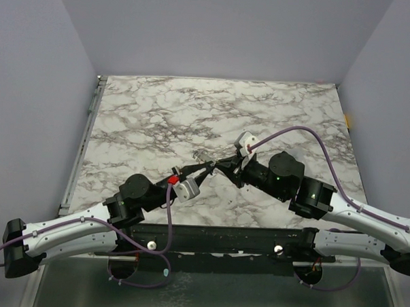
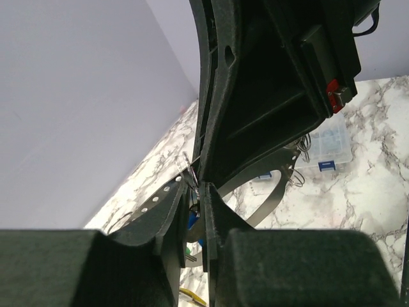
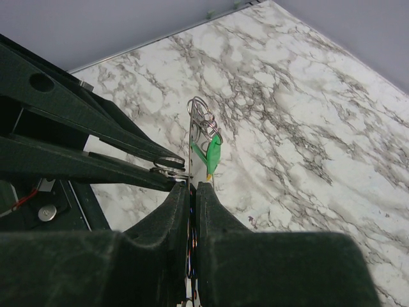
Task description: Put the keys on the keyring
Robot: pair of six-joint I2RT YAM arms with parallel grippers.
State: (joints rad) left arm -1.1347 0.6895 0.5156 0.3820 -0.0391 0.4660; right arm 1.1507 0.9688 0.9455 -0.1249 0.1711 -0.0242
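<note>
My two grippers meet tip to tip above the middle of the table. My right gripper (image 3: 193, 187) (image 1: 223, 167) is shut on the keyring (image 3: 193, 137), a thin grey hoop seen edge-on here. It shows as a curved band in the left wrist view (image 2: 276, 192). The green key (image 3: 213, 157) hangs on it by small wire loops. My left gripper (image 2: 198, 188) (image 1: 210, 167) is shut on the blue key (image 2: 192, 219), with its wire loop at the fingertips against the hoop. A bit of the yellow key (image 2: 192, 295) shows below.
A clear plastic box (image 2: 327, 142) with small parts lies on the marble table (image 1: 159, 117) beyond the right gripper. It is hidden in the top view. Grey walls stand on three sides, and a metal rail (image 1: 83, 141) runs along the left edge.
</note>
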